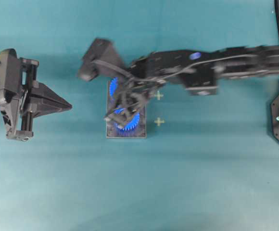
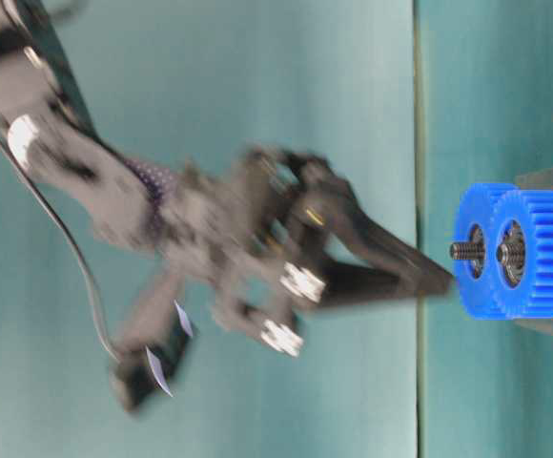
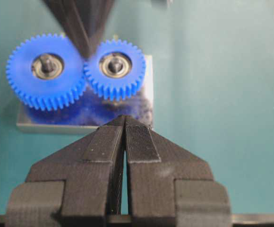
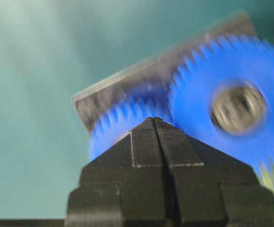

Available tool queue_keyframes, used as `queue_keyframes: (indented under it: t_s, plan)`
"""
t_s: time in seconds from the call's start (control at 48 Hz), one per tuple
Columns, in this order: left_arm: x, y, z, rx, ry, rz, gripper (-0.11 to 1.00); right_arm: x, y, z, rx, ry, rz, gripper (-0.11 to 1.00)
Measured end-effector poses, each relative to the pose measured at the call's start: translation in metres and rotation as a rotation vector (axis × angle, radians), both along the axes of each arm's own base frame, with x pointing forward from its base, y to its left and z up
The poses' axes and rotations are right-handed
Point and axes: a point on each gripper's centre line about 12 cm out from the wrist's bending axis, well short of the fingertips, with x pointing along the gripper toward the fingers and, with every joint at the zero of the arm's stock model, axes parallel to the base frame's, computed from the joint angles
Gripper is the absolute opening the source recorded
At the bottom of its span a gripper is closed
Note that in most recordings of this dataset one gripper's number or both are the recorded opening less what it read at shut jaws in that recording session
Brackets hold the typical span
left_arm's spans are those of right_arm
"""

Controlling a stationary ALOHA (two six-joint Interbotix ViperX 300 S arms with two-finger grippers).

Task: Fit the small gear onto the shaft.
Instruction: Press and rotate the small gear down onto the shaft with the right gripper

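On the dark plate (image 3: 146,101) at table centre, small gear (image 3: 115,68) seated over its shaft (image 3: 115,65) beside the larger gear (image 3: 46,71), teeth meshed, so fitting judged done or nearly so. Right gripper (image 4: 152,120) clenched on nothing, tip poised over the small gear, likely pinched shut to press with one blunt point rather than to grasp; contact with the gear not readable through the blur. Left gripper (image 3: 124,118) likewise clenched and empty, parked well apart, out of the working arm's way
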Motion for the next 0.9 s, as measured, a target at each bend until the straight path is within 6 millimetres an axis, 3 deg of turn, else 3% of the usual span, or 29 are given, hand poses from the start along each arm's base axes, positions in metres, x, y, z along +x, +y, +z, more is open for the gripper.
queue_keyframes:
  t_s: [0.271, 0.5, 0.75, 0.896]
  plan:
    - [0.0, 0.0, 0.0, 0.0, -0.002, 0.0, 0.0, -0.004, -0.002, -0.013, 0.005, 0.053, -0.002, -0.01]
    - [0.0, 0.0, 0.0, 0.0, 0.0, 0.0, 0.0, -0.029, -0.003, -0.014, 0.012, 0.096, -0.013, -0.01]
    - [-0.001, 0.0, -0.001, 0.0, 0.0, 0.0, 0.0, -0.059, 0.024, -0.014, 0.058, 0.14, -0.019, -0.01]
    - [-0.001, 0.0, -0.003, 0.0, 0.006, 0.0, 0.0, -0.059, 0.035, -0.009, 0.061, 0.113, -0.029, -0.01]
